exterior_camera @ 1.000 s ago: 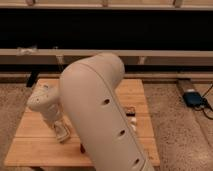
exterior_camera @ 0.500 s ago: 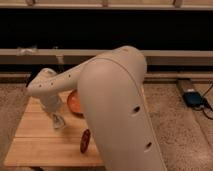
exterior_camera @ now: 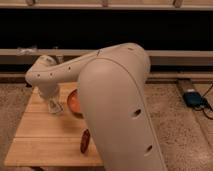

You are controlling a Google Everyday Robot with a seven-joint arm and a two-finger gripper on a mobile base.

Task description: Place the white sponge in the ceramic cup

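Note:
My white arm fills the middle and right of the camera view and reaches left and down over a wooden table (exterior_camera: 35, 135). My gripper (exterior_camera: 54, 107) hangs well above the table's left-middle part, with something pale at its tip that may be the white sponge. An orange-red round vessel (exterior_camera: 73, 102), possibly the ceramic cup, sits right beside the gripper, partly hidden by my arm.
A small dark red object (exterior_camera: 85, 141) lies on the table near its front edge, next to my arm. A low dark wall and ledge run behind the table. A blue device with a cable (exterior_camera: 192, 98) lies on the speckled floor at right.
My arm has swung so that its big link covers more of the table's right side. The gripper has moved up.

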